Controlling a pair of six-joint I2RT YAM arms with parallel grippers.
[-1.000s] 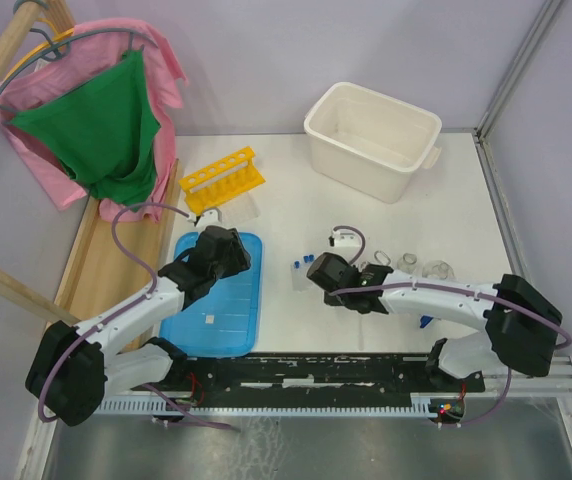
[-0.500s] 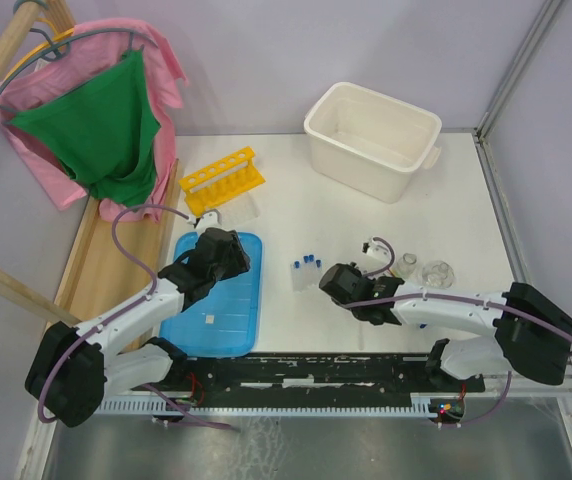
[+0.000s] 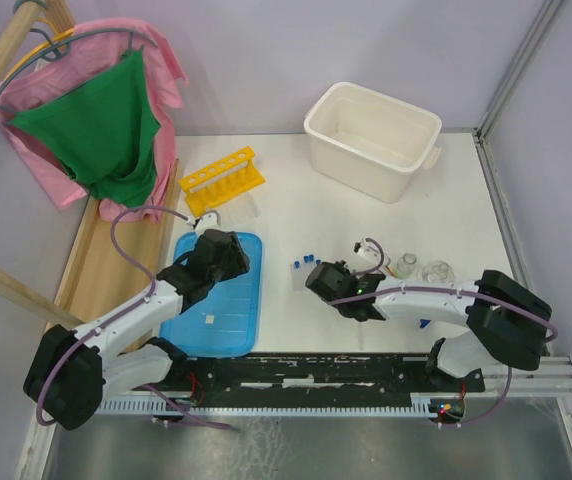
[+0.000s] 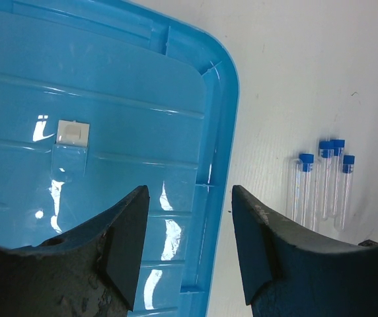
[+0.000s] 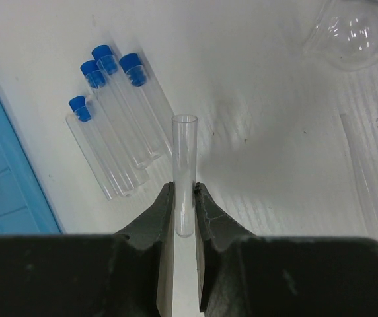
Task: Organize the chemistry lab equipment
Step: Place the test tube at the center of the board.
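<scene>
My right end effector (image 5: 184,191) is clamped on an open clear tube (image 5: 184,152), near four blue-capped tubes (image 5: 113,119); my left end effector (image 4: 189,198) hangs spread apart over the blue lid (image 4: 76,86).

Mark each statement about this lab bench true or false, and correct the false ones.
1. The right gripper is closed on an uncapped clear tube. True.
2. The left gripper holds a capped tube. False: its jaws are open and empty, over the edge of the blue lid.
3. Four blue-capped tubes lie side by side on the table, next to the blue lid. True.
4. The yellow tube rack stands inside the white tub. False: the rack stands on the table, well to the left of the tub and apart from it.
</scene>
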